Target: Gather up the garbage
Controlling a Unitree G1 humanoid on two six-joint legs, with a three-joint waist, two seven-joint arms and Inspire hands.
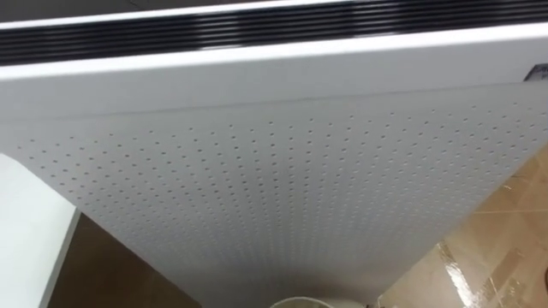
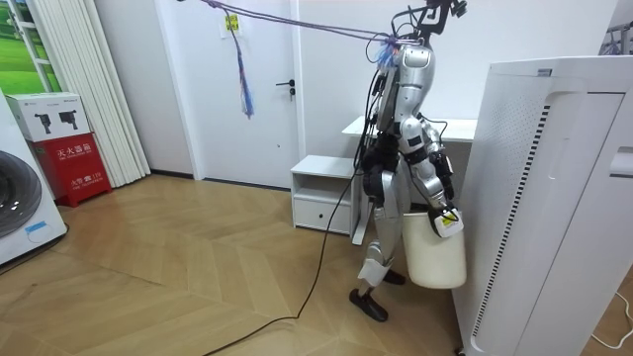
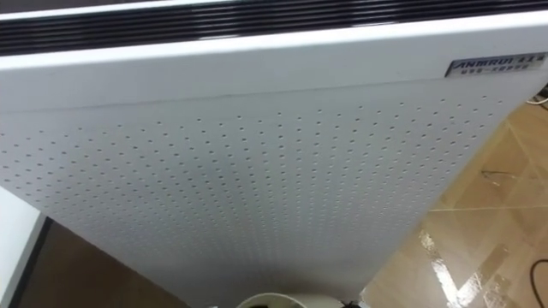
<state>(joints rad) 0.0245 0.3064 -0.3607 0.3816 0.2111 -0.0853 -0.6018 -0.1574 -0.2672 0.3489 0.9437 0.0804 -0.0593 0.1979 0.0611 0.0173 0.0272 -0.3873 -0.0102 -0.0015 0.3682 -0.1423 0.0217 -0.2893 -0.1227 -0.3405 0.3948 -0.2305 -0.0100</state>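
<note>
I stand close against a tall white appliance [image 2: 554, 198], and its perforated front panel [image 1: 282, 180] rises right before me. A white bin [image 2: 435, 259] is at my legs between me and the appliance, and its round rim [image 1: 300, 302] peeks in at the bottom edge of the left eye view. In the room view my right hand [image 2: 446, 222] hangs at the bin's top edge. Whether it touches the bin I cannot tell.
A dark slatted grille [image 1: 257, 30] runs along the appliance's top. Wet-looking wooden floor [image 1: 497, 248] shows at the lower right. A white bedside cabinet [image 2: 321, 193] and a white table [image 2: 455, 127] stand behind me, and a white surface [image 1: 26, 231] lies at my left.
</note>
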